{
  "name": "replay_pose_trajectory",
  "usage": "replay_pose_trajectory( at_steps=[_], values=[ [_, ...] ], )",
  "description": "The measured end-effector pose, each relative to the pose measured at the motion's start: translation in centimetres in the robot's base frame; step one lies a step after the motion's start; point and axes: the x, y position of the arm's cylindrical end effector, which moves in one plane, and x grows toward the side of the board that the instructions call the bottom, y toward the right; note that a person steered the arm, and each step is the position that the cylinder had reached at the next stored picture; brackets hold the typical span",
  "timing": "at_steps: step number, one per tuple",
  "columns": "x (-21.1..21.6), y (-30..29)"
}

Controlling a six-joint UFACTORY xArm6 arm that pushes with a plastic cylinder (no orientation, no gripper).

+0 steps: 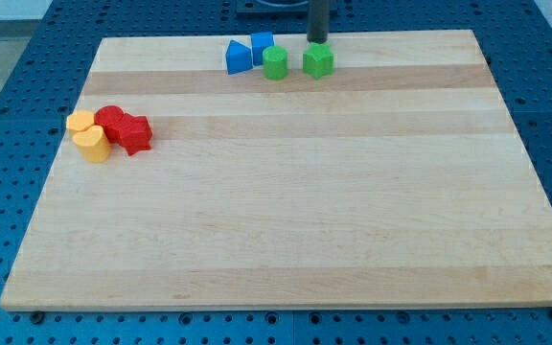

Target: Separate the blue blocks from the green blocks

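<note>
Two blue blocks sit near the view's top edge of the wooden board (286,211): a wedge-like blue block (239,57) and a blue cube (262,46) touching it on its right. A green cylinder (275,63) touches the blue cube's lower right side. A green angular block (318,60) stands a little to the right of the cylinder, apart from it. My tip (317,41) is the lower end of the dark rod, just above the green angular block at the board's top edge, touching or nearly touching it.
At the view's left, two red blocks (123,127) and two yellow-orange blocks (87,135) are bunched together. The board lies on a blue perforated table (8,86).
</note>
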Motion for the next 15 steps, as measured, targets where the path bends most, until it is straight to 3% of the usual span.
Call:
replay_pose_trajectory(
  at_steps=[3,7,8,9,11,15],
  values=[
    [3.5,-8.3],
    [4.4,-11.3],
    [2.9,-12.9],
    [3.3,-20.7],
    [9.8,-29.2],
    [16.9,-33.1]
  ],
)
